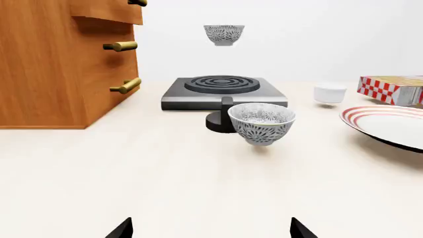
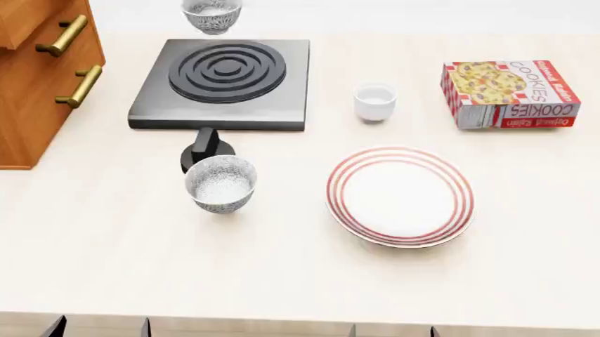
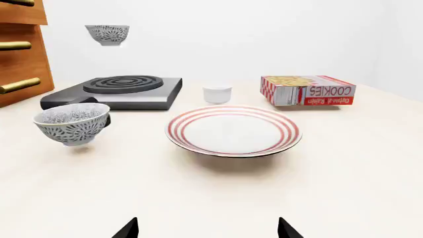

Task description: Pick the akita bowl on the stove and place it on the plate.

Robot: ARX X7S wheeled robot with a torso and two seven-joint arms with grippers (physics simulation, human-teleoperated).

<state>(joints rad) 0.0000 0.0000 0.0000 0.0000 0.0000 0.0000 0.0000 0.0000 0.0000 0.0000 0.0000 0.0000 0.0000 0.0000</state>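
Observation:
The akita bowl (image 1: 223, 34) (image 2: 211, 15) (image 3: 107, 34), speckled black on white, hangs in the air above the far edge of the stove (image 1: 223, 91) (image 2: 223, 83) (image 3: 116, 91), touching nothing that I can see. The red-ringed white plate (image 2: 400, 196) (image 3: 233, 132) (image 1: 390, 124) lies right of the stove, nearer to me. My left gripper (image 1: 211, 231) is open and empty, low over the table, facing the stove from well short of it. My right gripper (image 3: 207, 230) is open and empty in front of the plate.
A second speckled bowl (image 2: 221, 184) (image 1: 262, 122) (image 3: 72, 123) sits just in front of the stove's black knob (image 2: 205, 149). A small white cup (image 2: 374, 102) and a cookie box (image 2: 509, 93) stand at the back right. A wooden drawer cabinet (image 2: 42, 77) flanks the stove's left.

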